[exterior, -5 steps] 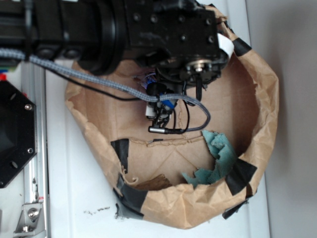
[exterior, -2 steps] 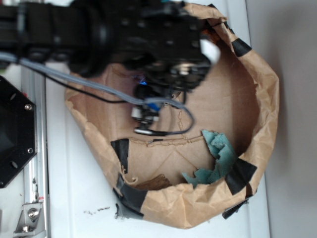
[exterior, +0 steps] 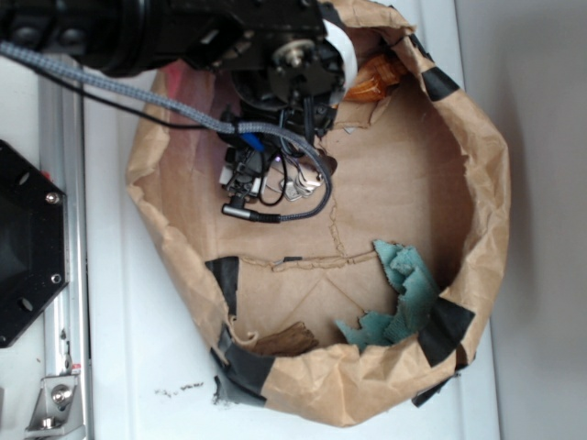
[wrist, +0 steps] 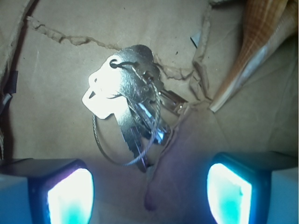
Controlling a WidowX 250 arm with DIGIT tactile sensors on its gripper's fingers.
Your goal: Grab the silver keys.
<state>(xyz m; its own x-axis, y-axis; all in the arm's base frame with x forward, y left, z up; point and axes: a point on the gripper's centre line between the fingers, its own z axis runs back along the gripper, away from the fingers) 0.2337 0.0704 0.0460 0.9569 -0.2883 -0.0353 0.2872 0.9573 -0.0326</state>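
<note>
From outside, my gripper (exterior: 275,188) hangs over the keys (exterior: 298,190) in the paper nest (exterior: 495,183), toward ten o'clock.

From the wrist, the keys (wrist: 128,100) lie just left of center, my fingers (wrist: 70,193) spread wide. They sit off-center; I might pinch only the thin ring and drop them.

Black WidowX arm with cabled wrist and glowing fingertips

The arm (exterior: 183,32) is matte black, with a round silver hub at the wrist. A grey braided cable (exterior: 138,92) and thin black wires loop beside the gripper (wrist: 149,191). Its two dark fingers carry pads (wrist: 70,196) glowing cyan-white.
</note>
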